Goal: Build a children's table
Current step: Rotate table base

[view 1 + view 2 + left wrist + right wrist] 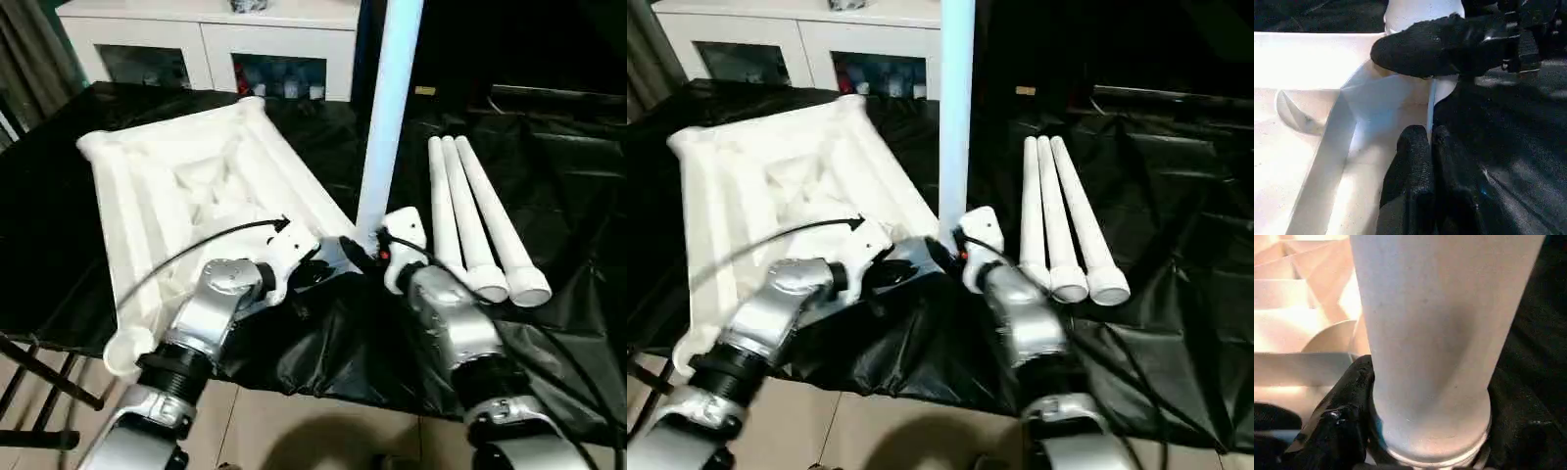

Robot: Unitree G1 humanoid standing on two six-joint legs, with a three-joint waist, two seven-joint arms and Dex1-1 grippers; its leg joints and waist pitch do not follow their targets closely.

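**Seating the first leg in the near corner socket**

You are working over the black-draped table (549, 323), where the white table top (186, 186) is lying ribbed underside up, tilted, with its near edge reaching the table's front. Three spare legs (477, 220) are lying side by side to its right, well apart from it. The upright leg (389, 108) is standing at the top's near right corner, its foot meeting the corner socket (1400, 93).

Your right gripper (364, 257) is clamping the leg's base, one black finger (1440, 46) wrapping across the tube. Your left gripper (1431, 161) is pinching the socket's thin wall with its fingers together.

Keep the leg plumb as you are pressing down; judging by the tilted top, a skewed push would likely jam the tube. Hold the socket steady and press straight along the leg's axis.
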